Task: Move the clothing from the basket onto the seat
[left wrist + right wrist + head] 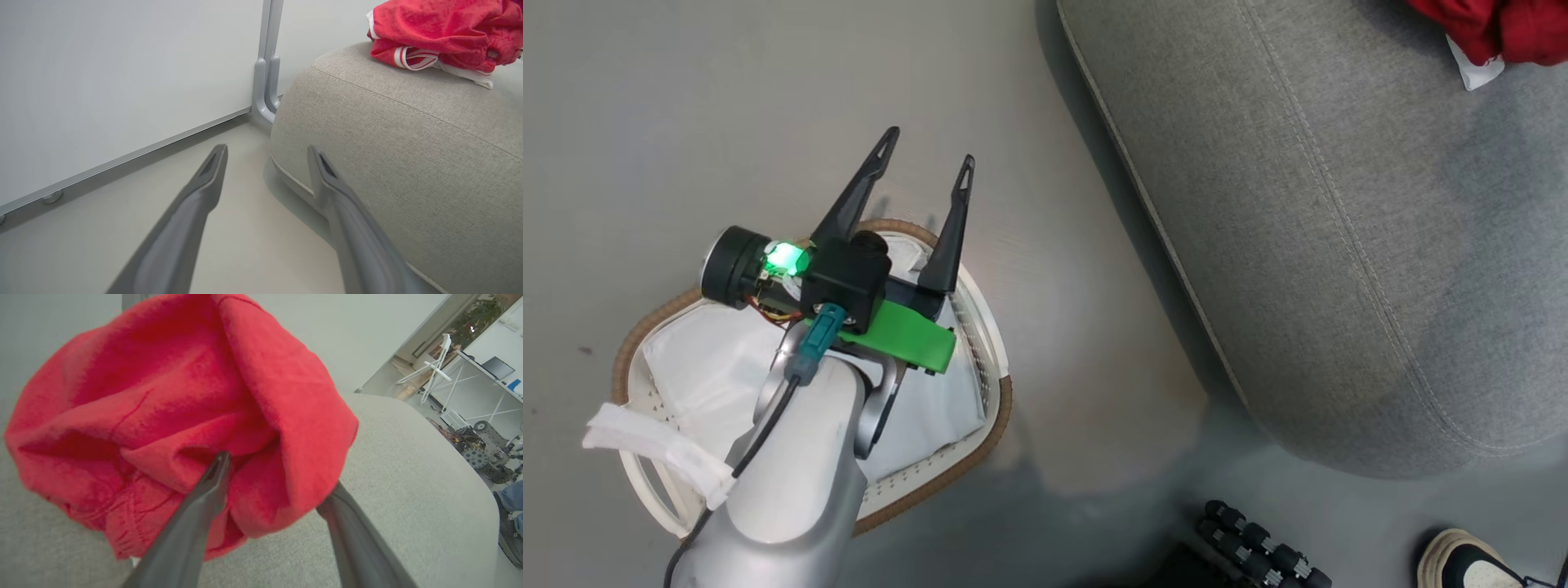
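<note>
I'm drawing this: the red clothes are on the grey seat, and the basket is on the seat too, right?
No. The clothing lies on the seat, but the basket stands on the floor beside it; the head view shows this.

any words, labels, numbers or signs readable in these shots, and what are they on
None can be read.
White tag on the clothing: no print can be made out.
Distant screen in the right wrist view's background: too small to read.
</note>
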Available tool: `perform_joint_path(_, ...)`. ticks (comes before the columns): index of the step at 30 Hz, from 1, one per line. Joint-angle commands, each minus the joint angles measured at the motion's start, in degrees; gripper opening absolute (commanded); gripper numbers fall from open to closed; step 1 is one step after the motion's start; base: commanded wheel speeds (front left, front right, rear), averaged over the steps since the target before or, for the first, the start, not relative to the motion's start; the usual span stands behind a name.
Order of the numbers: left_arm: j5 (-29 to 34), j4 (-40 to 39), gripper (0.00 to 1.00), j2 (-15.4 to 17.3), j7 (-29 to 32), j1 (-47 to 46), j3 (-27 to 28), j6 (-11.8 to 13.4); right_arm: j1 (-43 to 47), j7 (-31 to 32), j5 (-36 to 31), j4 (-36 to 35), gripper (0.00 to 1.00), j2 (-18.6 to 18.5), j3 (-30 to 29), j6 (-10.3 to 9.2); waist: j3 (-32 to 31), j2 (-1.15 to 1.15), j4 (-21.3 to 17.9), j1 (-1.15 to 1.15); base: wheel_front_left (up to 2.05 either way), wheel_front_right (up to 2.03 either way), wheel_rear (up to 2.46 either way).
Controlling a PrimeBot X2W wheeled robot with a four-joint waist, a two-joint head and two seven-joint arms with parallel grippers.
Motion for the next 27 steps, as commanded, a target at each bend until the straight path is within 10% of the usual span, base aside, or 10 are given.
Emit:
perform_joint_path(1, 0.36, -0.21, 1.00, 0.63, -0.04, 0.37, 0.53, 0.33, 2.23, -0.03, -0.04, -0.70, 1.00, -0.03, -0.92, -0.10, -1.08, 0.00, -0.86, -0.01, 0.00, 0.00, 0.00)
perform_joint_path(14, -1.30, -1.19, 1.00, -0.14, -0.04, 6.36, 6.77, 2.65, 18.96, -0.03, 1.98, -14.27, 1.00, 5.47, 5.81, -0.09, -9.92, 0.00, -1.89, -0.01, 0.00, 0.00, 0.00)
perform_joint_path(27, -2.88, -1.99, 1.00, -2.07, -0.04, 14.23, 15.72, 6.02, 25.37, -0.03, 8.85, -24.30, 1.00, 12.20, 13.07, -0.09, -19.48, 0.00, 7.42, -0.01, 0.00, 0.00, 0.00)
